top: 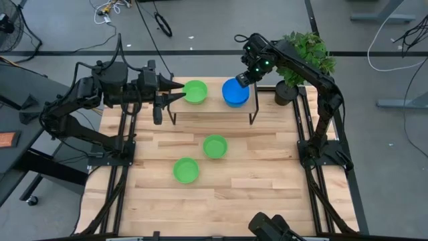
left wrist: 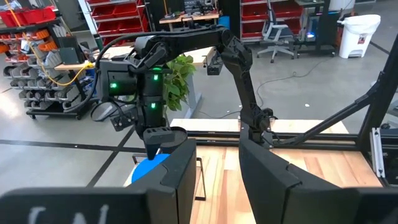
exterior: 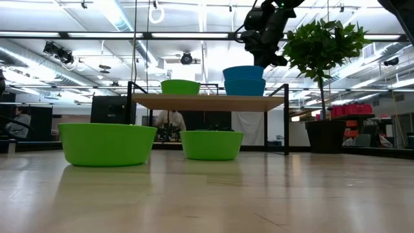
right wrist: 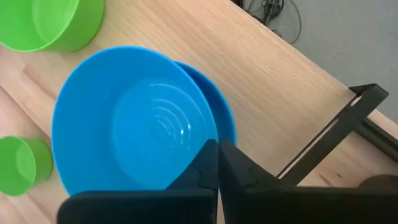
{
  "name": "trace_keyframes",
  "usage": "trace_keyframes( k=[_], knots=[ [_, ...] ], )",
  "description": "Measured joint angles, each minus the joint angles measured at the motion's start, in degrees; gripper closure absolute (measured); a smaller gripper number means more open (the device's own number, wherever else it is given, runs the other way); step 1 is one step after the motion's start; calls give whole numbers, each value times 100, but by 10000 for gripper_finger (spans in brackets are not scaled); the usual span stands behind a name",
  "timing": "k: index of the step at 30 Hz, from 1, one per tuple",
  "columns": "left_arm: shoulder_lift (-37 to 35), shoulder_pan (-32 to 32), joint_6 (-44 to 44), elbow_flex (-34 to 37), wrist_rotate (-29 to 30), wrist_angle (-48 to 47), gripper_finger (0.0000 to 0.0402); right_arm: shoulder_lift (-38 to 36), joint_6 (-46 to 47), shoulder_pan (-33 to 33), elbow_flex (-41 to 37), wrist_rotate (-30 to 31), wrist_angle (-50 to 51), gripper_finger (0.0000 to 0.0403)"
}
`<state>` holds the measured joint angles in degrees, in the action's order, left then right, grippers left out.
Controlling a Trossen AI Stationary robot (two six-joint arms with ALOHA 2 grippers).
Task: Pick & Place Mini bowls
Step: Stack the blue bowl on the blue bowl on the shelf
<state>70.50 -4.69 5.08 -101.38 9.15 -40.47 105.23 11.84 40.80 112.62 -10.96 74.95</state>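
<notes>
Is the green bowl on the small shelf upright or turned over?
Upright. The green bowl on the shelf shows its open hollow from above, and the low view shows its wider rim on top.

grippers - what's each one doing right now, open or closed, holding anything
Left gripper: open, holding nothing, beside the green bowl on the shelf.
Right gripper: shut, empty, over the stacked blue bowls.

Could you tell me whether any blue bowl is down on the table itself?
No, the blue bowls sit stacked on the raised shelf; only two green bowls are on the table.

Right end effector over blue bowls.
</notes>
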Motion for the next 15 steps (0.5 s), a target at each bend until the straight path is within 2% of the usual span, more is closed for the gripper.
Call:
trace_keyframes(
  k=[6,15],
  knots=[
    [0,0,2,0,0,17,275,0,-40,0,0,-2,6,400],
    [0,0,-41,0,0,39,275,0,-82,0,0,0,-18,355]
  ],
)
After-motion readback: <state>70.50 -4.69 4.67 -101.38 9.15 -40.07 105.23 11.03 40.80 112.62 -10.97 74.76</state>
